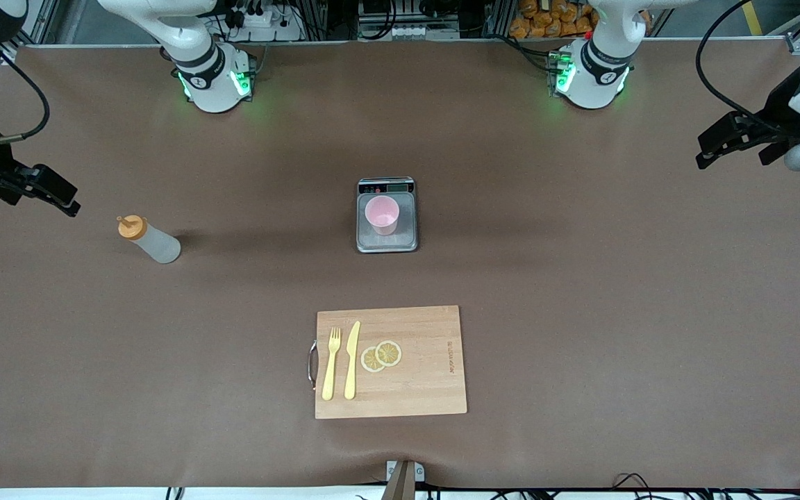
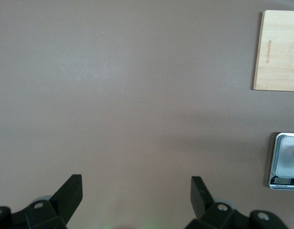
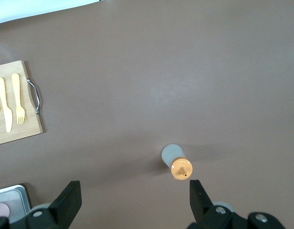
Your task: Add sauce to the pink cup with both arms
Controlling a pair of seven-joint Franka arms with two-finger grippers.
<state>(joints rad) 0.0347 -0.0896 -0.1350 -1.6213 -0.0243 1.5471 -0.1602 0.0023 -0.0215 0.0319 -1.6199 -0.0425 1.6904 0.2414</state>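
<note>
— Where's the cup they're meant to fill?

— The small pink plastic cup [image 1: 381, 214] stands upright on the flat grey kitchen scale [image 1: 387, 239] in the middle of the brown table [image 1: 580, 312]. I'd guess it sits there so the sauce can be weighed as it goes in. Whether there's anything in it, I can't make out from here.

— And the sauce?

— A translucent squeeze bottle with an orange nozzle cap [image 1: 149, 238], standing upright toward the right arm's end of the table, well apart from the scale. Nothing is touching it.

— So what are the arms doing?

— Both hang wide, up in the air at the table's two ends. The right gripper [image 1: 53, 189] is over bare table near the bottle, fingers spread, holding nothing; its wrist camera looks down on the orange cap [image 3: 181, 170] between its two fingers. The left gripper [image 1: 726, 142] is over bare table at its own end, fingers likewise parted and holding nothing.

— Before the pour, then, or after it?

— Could be either. A bottle standing capped and a cup on the scale fit arms about to reach in, and equally arms drawn back with the sauce in.

— What's the board for?

— The pale wooden cutting board [image 1: 428, 361] lies nearer the front camera than the scale, with a yellow plastic fork [image 1: 331, 363], a yellow knife [image 1: 352, 360] and two lemon slices [image 1: 381, 355] on it. Dressing, I'd say; none of it lies between bottle and cup.
</note>
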